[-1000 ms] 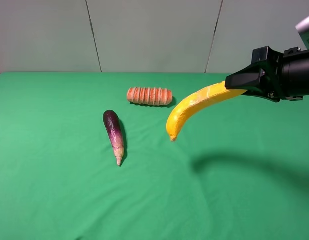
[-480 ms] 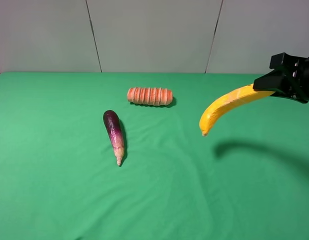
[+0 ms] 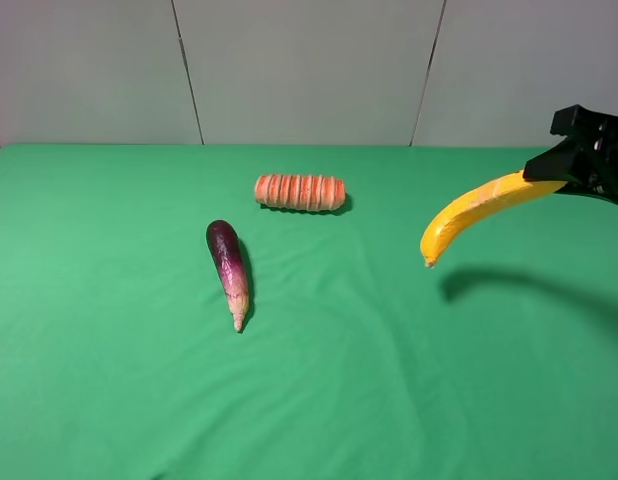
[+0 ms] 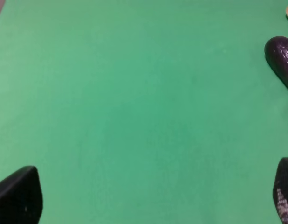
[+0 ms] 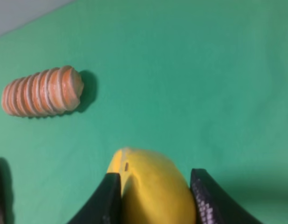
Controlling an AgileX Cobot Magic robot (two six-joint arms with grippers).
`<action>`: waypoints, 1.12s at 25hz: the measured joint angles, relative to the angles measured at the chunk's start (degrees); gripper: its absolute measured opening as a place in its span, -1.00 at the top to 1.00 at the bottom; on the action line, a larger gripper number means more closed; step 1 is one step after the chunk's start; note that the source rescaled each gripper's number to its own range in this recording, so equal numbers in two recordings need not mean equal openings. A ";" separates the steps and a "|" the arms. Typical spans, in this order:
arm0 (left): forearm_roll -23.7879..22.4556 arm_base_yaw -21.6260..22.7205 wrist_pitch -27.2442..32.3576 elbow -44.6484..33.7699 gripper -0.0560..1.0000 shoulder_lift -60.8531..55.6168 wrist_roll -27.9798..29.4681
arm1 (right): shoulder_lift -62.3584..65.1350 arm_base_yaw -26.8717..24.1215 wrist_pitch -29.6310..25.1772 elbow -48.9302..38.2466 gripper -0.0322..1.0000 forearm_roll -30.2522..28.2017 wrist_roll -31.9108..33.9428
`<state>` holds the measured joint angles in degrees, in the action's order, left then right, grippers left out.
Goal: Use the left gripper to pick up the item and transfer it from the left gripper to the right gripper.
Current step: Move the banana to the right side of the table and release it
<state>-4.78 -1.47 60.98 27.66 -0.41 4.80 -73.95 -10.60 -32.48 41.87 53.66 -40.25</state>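
The yellow banana (image 3: 474, 208) hangs in the air at the right, its tip pointing down and left, above the green cloth (image 3: 319, 380). My right gripper (image 3: 549, 175) is shut on its upper end at the right edge of the high view. In the right wrist view the banana (image 5: 153, 186) sits between the two black fingers (image 5: 109, 198). My left gripper (image 4: 148, 198) is out of the high view; its wrist view shows two black fingertips (image 4: 18, 196) wide apart over bare cloth, holding nothing.
A purple eggplant (image 3: 230, 268) lies left of centre and shows at the edge of the left wrist view (image 4: 281, 58). A ridged orange roll (image 3: 300, 192) lies behind it and shows in the right wrist view (image 5: 41, 91). A grey panelled wall (image 3: 309, 70) stands behind the table.
My right gripper has carried the banana to the right, away from the eggplant and roll, and most of the arm has left the high view. The eggplant and roll have not moved.
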 joint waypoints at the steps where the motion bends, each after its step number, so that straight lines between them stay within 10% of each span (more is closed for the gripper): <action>1: 0.00 0.00 0.00 0.00 -1.00 0.00 0.00 | -1.38 -0.06 -0.76 1.19 0.94 -0.25 0.00; 28: 0.00 0.00 0.00 0.00 -1.00 0.00 0.00 | -24.90 -0.13 -18.82 18.27 0.94 -1.90 -0.96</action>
<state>-4.78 -1.47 60.98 27.66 -0.41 4.80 -98.85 -10.73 -51.30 60.14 51.76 -41.21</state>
